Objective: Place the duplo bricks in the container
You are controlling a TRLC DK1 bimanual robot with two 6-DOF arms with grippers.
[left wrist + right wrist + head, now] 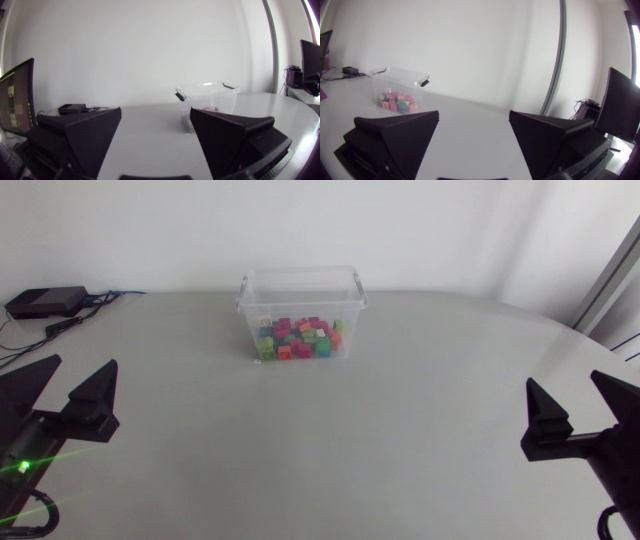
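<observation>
At the far middle, your container [300, 288] holds all visible bricks [298, 338]; left gripper [82, 363] and right gripper [563, 379] parked aside, released, empty. Likely nothing left to pick.

table [400, 410]: grey | black box [45, 301] + cables [70, 323]: far-left corner

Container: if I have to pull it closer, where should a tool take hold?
Probably the near long wall's rim, from above: the container stands upright and open, and the bricks lie low, leaving room to straddle the thin wall.
</observation>
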